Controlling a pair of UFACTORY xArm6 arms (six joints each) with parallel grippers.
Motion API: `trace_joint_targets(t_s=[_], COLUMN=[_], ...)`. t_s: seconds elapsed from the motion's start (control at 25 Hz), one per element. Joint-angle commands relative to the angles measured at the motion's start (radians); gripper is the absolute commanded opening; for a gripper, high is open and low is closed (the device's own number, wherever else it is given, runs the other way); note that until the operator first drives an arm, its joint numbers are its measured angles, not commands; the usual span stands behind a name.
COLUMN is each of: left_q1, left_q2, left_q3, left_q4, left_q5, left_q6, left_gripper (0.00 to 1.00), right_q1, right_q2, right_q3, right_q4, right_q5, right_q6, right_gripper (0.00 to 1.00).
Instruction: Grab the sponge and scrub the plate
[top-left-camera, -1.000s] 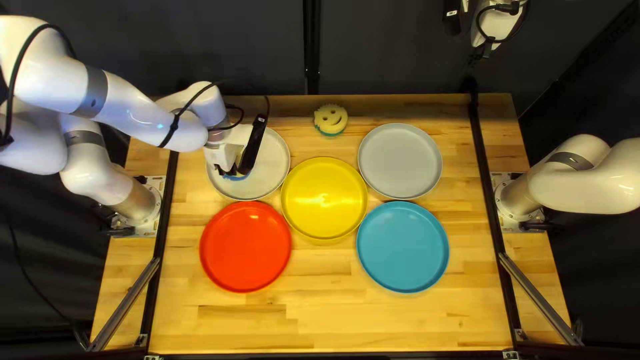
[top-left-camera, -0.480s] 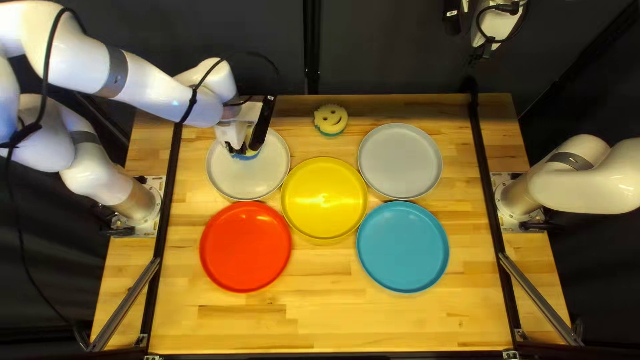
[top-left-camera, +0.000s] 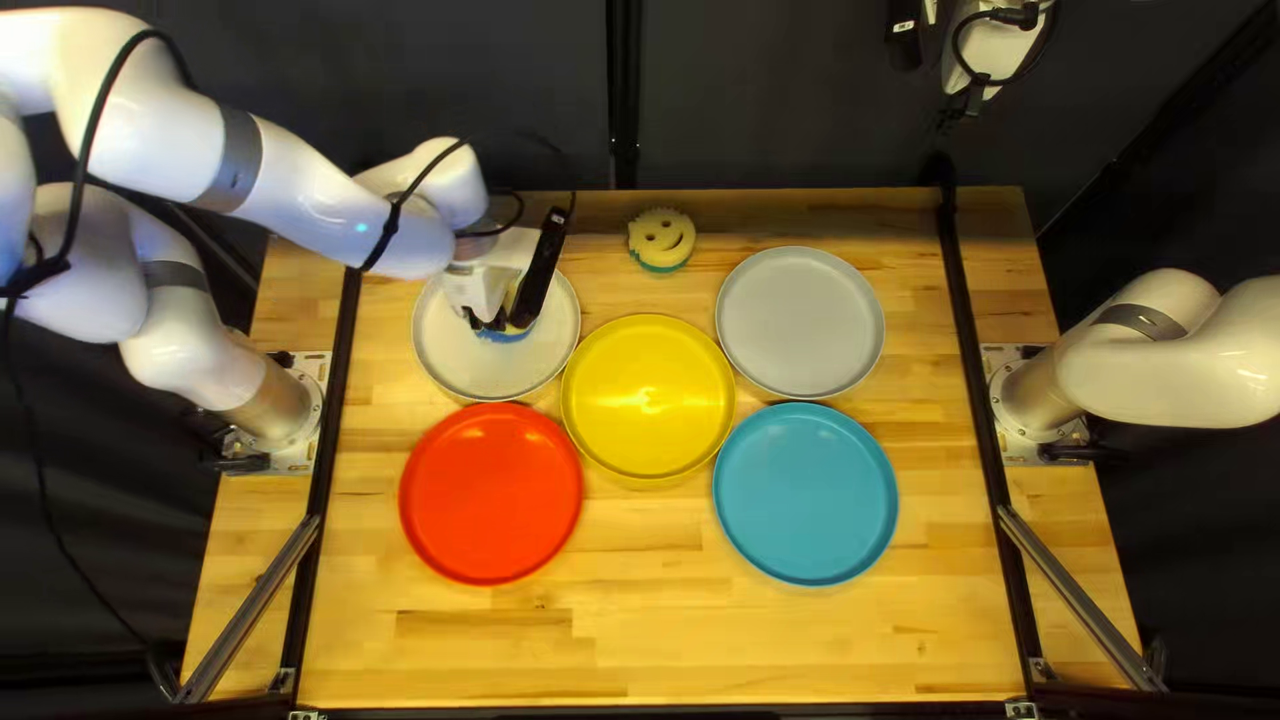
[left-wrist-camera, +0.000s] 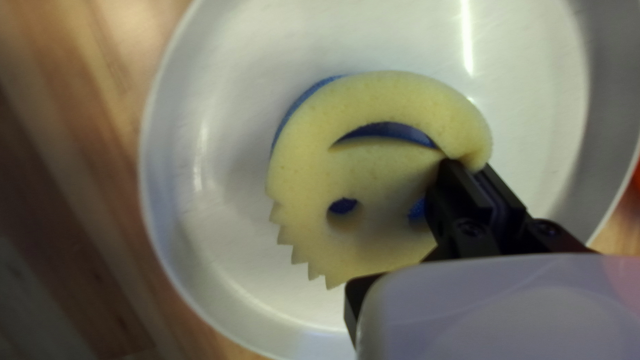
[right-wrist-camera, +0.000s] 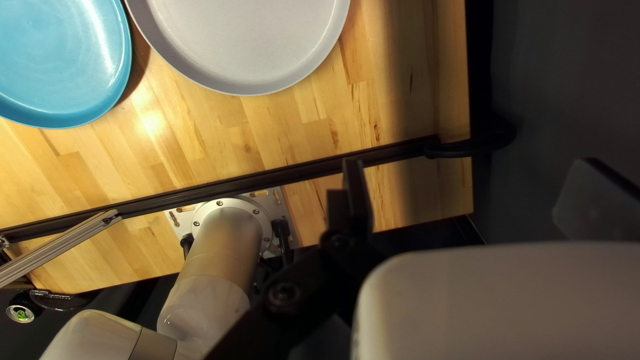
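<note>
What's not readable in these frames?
- Top left view: sponge mostly hidden under left gripper; only a blue edge shows.
- Left wrist view: whether sponge touches white plate, covered by the sponge itself.
- Right wrist view: blue plate, grey plate cut off by the edge.

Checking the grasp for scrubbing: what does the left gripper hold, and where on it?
The left gripper holds the yellow-and-blue sponge by its edge, at the end of its mouth slit, beside one eye hole.
</note>
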Motion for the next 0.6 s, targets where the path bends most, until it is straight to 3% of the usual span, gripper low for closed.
trace_joint_targets(t_s=[0.04,0.28,0.6], left_q1=[-0.031,-0.035,0.038], left_q2=[-0.008,0.003,0.062], left_q3=[0.006,0.002,-0.064], left_q4=[-0.017,-0.035,-0.007], left_q5=[0.0,0.003,0.003], left_q6=[-0.01,0.014,0.079], left_gripper=[0.0,0.0,0.0], right_q1=[0.0,0.0,0.0], right_q2=[0.0,0.0,0.0], right_q3=[0.0,0.0,0.0], right_q4=[0.0,0.0,0.0], right_q5=[0.0,0.0,0.0], right_q6=[0.0,0.0,0.0], right_gripper=[1.0,1.0,1.0])
